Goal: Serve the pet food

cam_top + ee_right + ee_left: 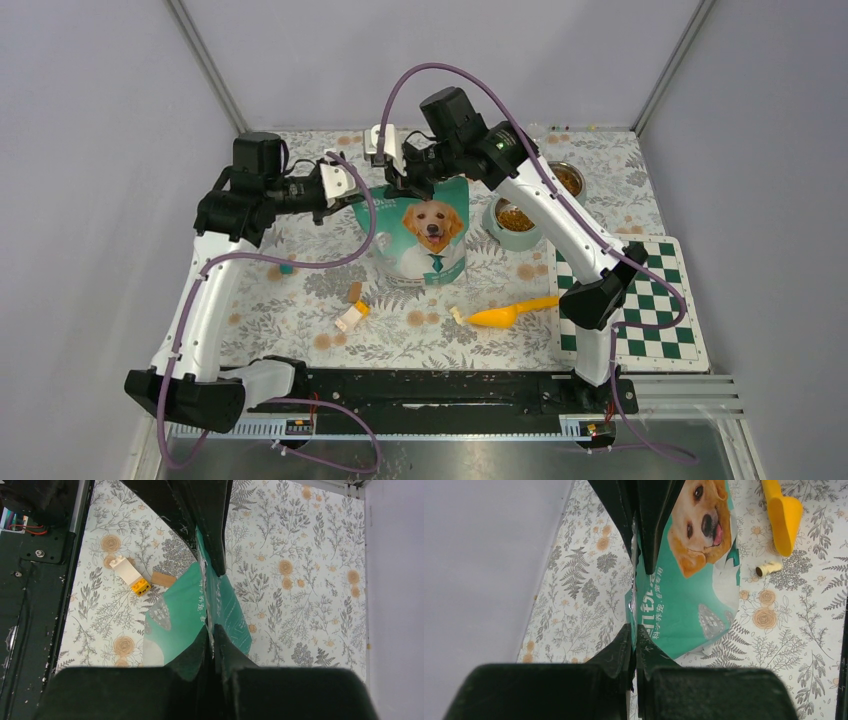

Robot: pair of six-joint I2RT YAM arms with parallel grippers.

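A teal bag picturing a golden retriever (425, 235) stands at the middle of the table. The pet food inside it is hidden. My left gripper (352, 192) is shut on the bag's top left edge; in the left wrist view the jaws (634, 630) pinch the thin teal edge of the bag (689, 605). My right gripper (402, 180) is shut on the bag's top rim just to the right of the left one; in the right wrist view it (211, 630) clamps the bag's edge (180, 615). Brown pellets show in a pale green bowl (512, 222).
A steel bowl (567, 178) sits behind the green one. A yellow scoop (505, 315) lies in front of the bag, next to a green checkered mat (640, 300). Toy blocks lie at front left: white-yellow (351, 316), brown (354, 291), teal (287, 268).
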